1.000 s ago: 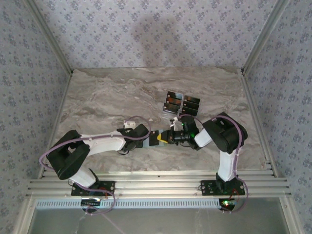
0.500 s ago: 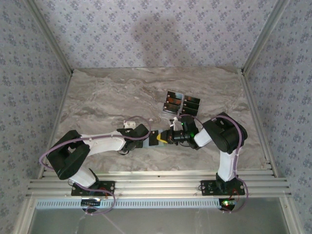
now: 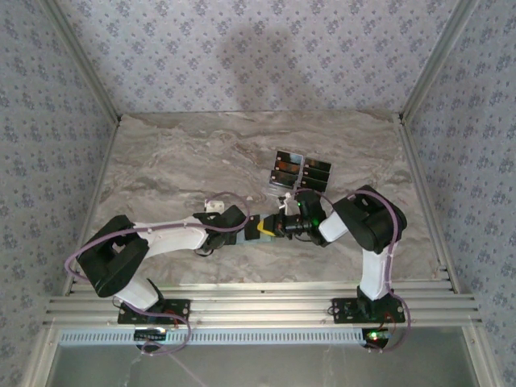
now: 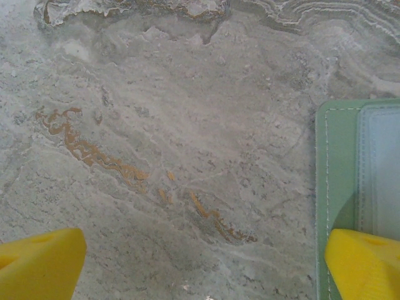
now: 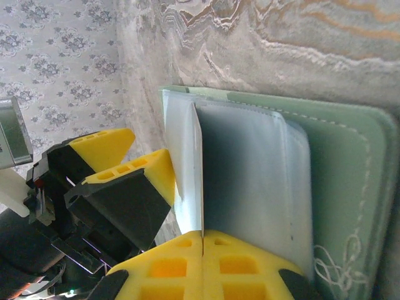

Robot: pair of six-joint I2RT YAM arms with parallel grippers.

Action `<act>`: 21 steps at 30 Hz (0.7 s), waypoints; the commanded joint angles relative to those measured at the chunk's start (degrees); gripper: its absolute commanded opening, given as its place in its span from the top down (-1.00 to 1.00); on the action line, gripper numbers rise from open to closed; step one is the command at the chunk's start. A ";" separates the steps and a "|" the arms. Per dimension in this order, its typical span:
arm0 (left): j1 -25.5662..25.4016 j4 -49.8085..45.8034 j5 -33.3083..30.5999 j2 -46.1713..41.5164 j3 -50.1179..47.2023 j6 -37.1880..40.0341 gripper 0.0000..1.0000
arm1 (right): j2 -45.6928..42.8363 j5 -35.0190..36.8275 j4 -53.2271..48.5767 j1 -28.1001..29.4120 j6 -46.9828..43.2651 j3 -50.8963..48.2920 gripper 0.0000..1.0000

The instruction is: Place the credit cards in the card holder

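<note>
Card holder (image 5: 350, 181) lay open, centre of the worktop's (image 3: 177, 161) near edge. Left gripper (image 4: 203, 262), jaws apart, set one finger (image 4: 365, 265) over its corner, likely pinning it. Right gripper (image 5: 203, 242) clamped an edge-on credit card (image 5: 200, 175), presumably for pocketing. Spare credit cards (image 3: 300, 172) lay behind.

We see the pale green card holder (image 5: 350, 181) open flat toward the desk's near edge, one black credit card (image 5: 200, 187) edge-on at its pocket, other cards (image 3: 284, 170) flat beyond.
</note>
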 commanded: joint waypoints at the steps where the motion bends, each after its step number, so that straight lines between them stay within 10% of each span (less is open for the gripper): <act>1: -0.07 0.16 0.02 1.42 -1.50 0.16 -0.99 | 1.76 2.88 -3.62 0.13 0.81 -1.14 1.00; 21: -0.13 0.79 0.13 1.98 -1.70 0.10 -0.99 | -2.57 3.06 -8.30 -2.69 -1.99 -4.16 1.00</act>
